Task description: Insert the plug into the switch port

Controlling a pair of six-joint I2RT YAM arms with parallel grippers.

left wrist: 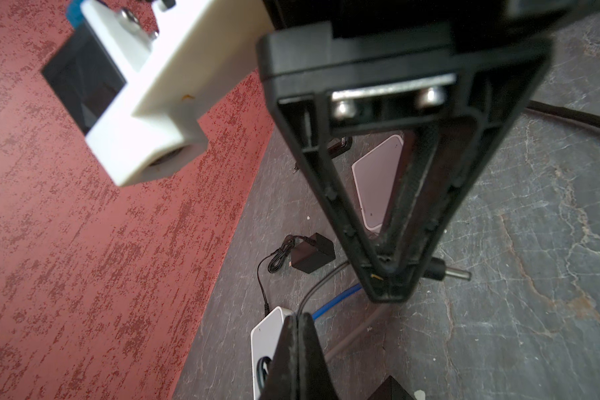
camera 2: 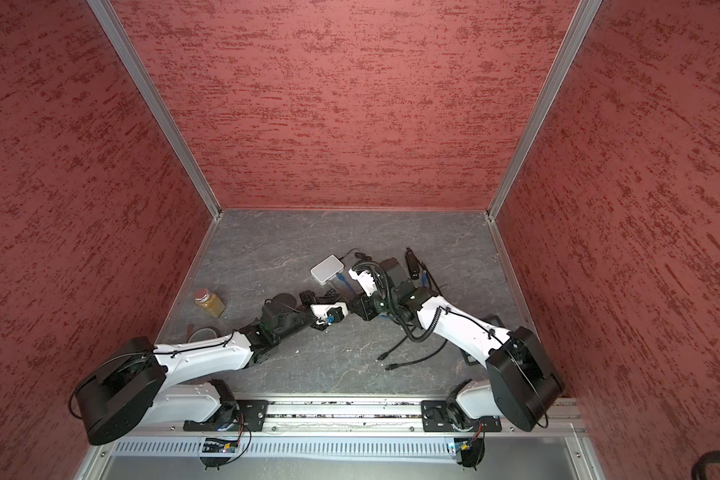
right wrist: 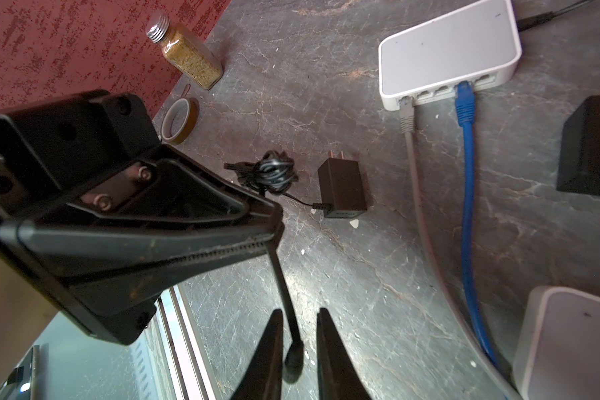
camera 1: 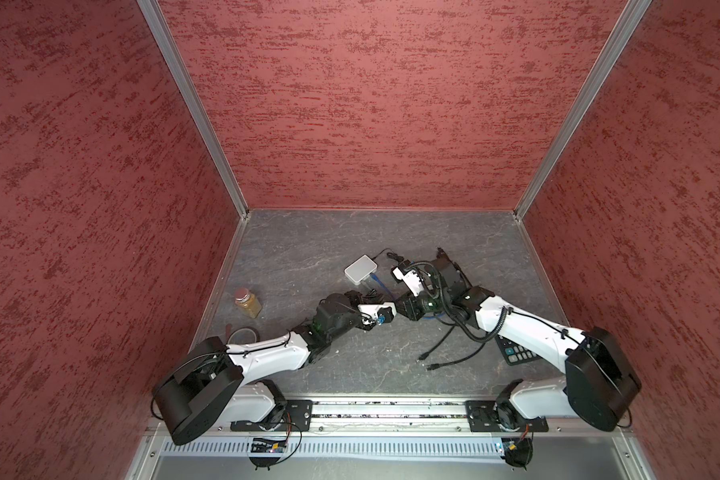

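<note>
In the right wrist view the black barrel plug (right wrist: 293, 360) hangs between the fingers of my right gripper (right wrist: 298, 315). The jaws stand close round it with a narrow gap on one side. Its thin cord rises to my left gripper (right wrist: 274, 225), which is shut on the cord. My left gripper (left wrist: 297, 318) shows shut fingers with the cord coming out of them. The plug's metal tip (left wrist: 459, 276) sticks out beside my right gripper (left wrist: 390, 277). A white switch (right wrist: 447, 52) carries a grey, a blue and a black cable. A second white switch (right wrist: 568, 343) lies near.
A black power adapter (right wrist: 342, 190) with a bundled cord lies on the slate floor. At the left wall are a spice bottle (camera 1: 248, 302) and a tape roll (camera 1: 244, 334). Loose black cables (camera 1: 445, 353) and a keypad device (camera 1: 516, 353) lie under the right arm. Red walls enclose three sides.
</note>
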